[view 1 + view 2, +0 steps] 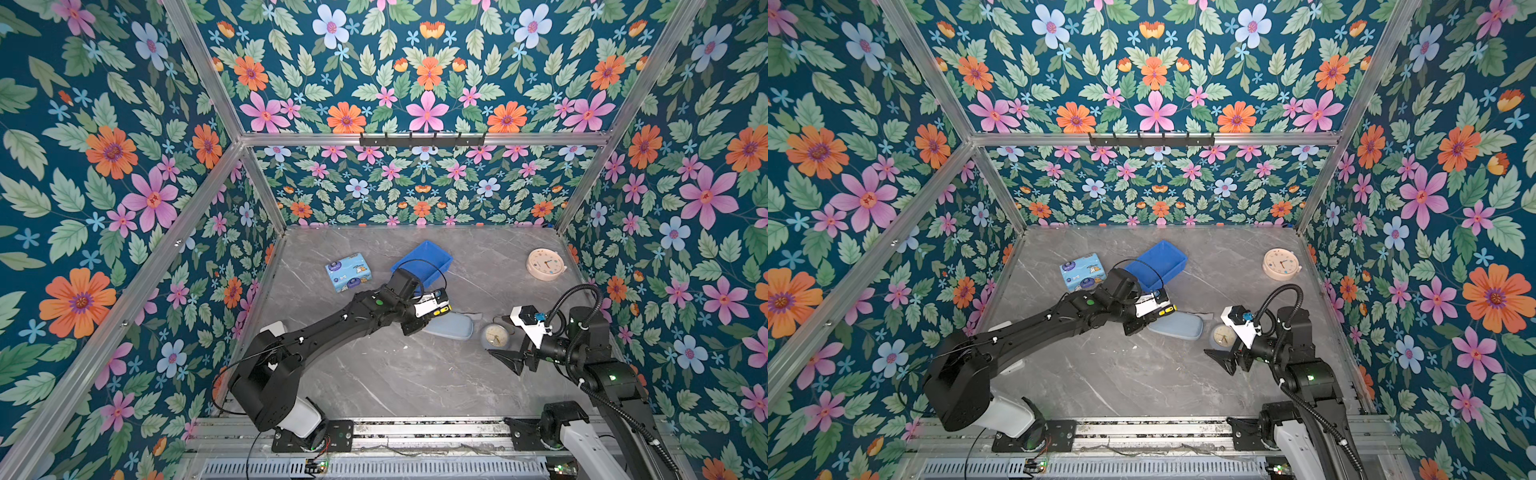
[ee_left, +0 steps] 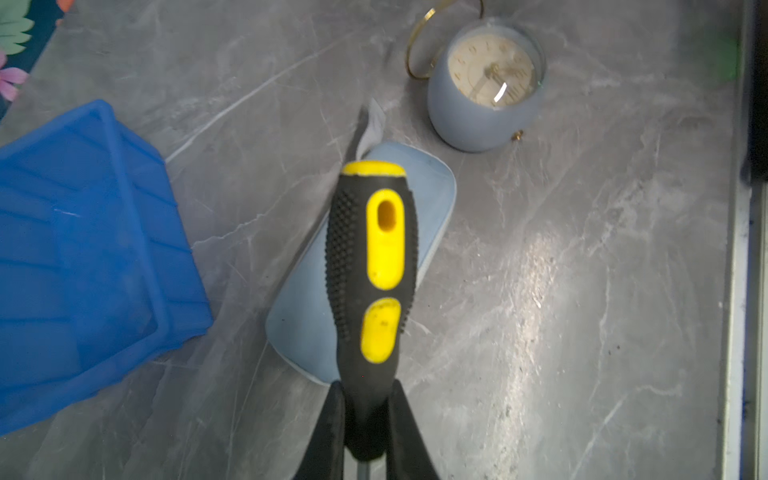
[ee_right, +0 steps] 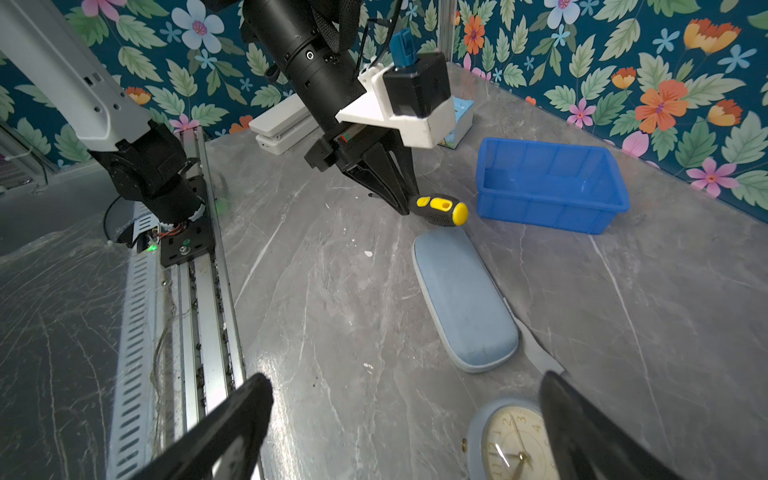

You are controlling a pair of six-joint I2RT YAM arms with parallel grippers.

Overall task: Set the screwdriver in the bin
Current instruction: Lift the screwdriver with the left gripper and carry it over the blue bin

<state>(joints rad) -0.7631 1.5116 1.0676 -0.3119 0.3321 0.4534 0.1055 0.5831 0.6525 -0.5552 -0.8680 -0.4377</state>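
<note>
Read the top views as a dial, with 12 at the back wall. At the table's [image 1: 374, 374] 8 o'clock edge a white block [image 3: 278, 129] lies partly behind the left arm. A printed pack [image 1: 348, 272] lies at 11 o'clock. The bin [image 1: 428, 255] stands at 3 o'clock of the pack, near the table's 12, turned cornerwise to the walls.

The left gripper [image 3: 405, 205] sits just off the bin's 5 o'clock corner. It pinches the screwdriver [image 2: 374, 270] at the narrow neck of its handle, with a black finger [image 2: 328, 415] pressed to each side. The handle sticks out toward 3 o'clock, yellow cap outermost. A bit of the thin shaft shows behind the fingers in the left wrist view. The screwdriver is in the air, clear of the table and outside the bin. It is about over the back edge of the case [image 1: 451, 330], which lies flat at 6 o'clock of it.

A small clock [image 1: 496, 336] with a gold ring lies face up just beside the case, at its 3 o'clock. The right gripper [image 3: 405, 376] hangs almost right over the small clock and points toward 9, its fingers spread wide. A pink clock [image 1: 545, 264] lies at the table's 2 o'clock, near the right wall and well apart from the rest.
</note>
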